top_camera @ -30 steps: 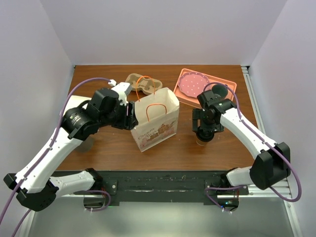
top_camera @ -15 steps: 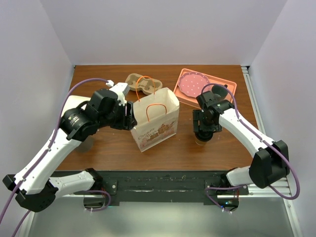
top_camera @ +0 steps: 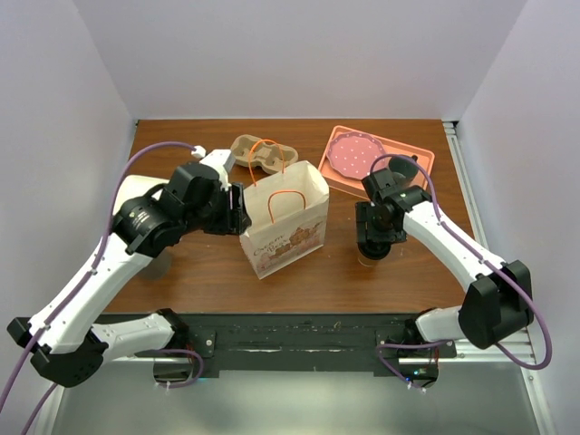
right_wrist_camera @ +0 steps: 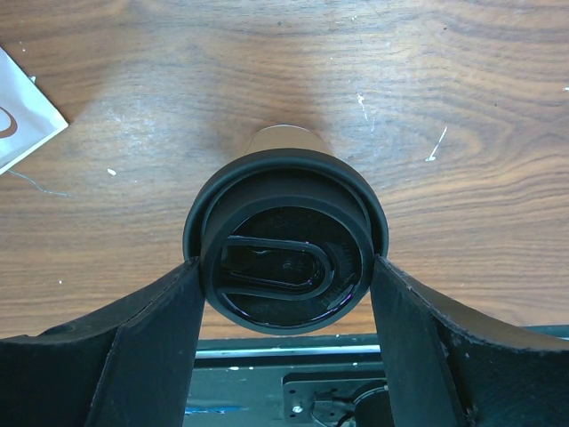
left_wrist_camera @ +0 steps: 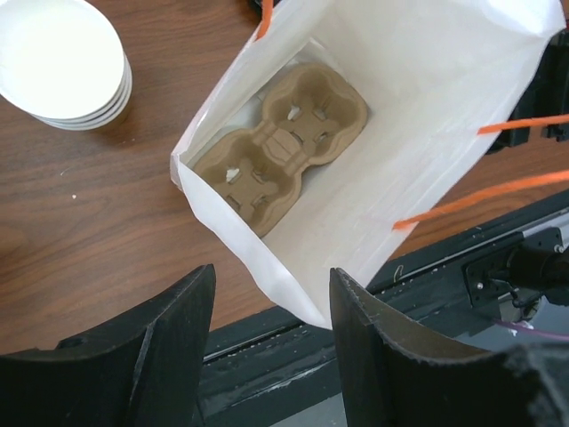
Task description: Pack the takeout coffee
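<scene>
Over the last second we saw very little shift from above. On the left, the left gripper (left_wrist_camera: 271, 298) had stayed put with its fingers spread fairly wide. The near rim of the white paper bag (left_wrist_camera: 427, 107) lay in the gap between them, not visibly pinched, so we judged it was steadying the mouth rather than gripping it. Beyond the fingertips the bag stood open, with a brown pulp carrier (left_wrist_camera: 280, 142) flat on its bottom, and the stack of white cups (left_wrist_camera: 62, 62) sat off to that gripper's far left. On the right, the right gripper (right_wrist_camera: 284, 276) had settled a touch and seemed narrower than a second earlier. Its two fingers lay against opposite sides of the black lid of the takeout coffee (right_wrist_camera: 284, 222), so it appeared closed on the cup. The cup stood upright between those fingers with its base on the table (right_wrist_camera: 444, 71), well clear of the bag. We took this to mean the grasp was made and the lift toward the bag was not yet done.
</scene>
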Motion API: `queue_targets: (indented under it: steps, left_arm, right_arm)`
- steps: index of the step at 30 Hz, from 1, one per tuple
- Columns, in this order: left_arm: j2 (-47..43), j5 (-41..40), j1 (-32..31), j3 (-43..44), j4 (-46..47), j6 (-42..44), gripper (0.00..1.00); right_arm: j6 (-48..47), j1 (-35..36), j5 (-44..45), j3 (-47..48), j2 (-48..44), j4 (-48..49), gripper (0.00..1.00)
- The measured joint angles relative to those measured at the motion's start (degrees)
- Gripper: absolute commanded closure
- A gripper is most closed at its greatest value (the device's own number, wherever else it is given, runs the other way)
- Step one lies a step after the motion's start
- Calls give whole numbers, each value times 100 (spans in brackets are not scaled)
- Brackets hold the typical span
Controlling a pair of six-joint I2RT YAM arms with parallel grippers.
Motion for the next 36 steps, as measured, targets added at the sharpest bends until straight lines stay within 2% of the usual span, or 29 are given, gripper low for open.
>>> queue_targets:
  steps: [2,6,12,18,25,28,32,36]
  left_arm:
    - [85,-105,0,0,55,-76,48]
    - [313,-177,0,-2,181,-133,78]
    - [621,-31,4,-2,293,122,100]
    - [516,463,9,-160,822,1025,100]
    - [-55,1060,9,-487,1637,1888,100]
    - [-90,1180,9,-485,1615,2140,100]
    - [149,1178,11,-485,1491,2264,94]
    - [485,1121,20,-474,1316,2275,94]
  right_arm:
    - [-4,-4,-9,0,0,-2,43]
    - [-22,-7,-17,26,9,-26,46]
    - [-55,-4,-24,129,92,-122,50]
    - [-149,-7,-11,278,92,-326,53]
    - [-203,-15,59,813,122,-664,58]
    - [-199,-22,201,1412,245,-999,58]
    - [-192,-37,361,2520,380,-1362,60]
    - [-192,-37,457,3401,409,-1703,61]
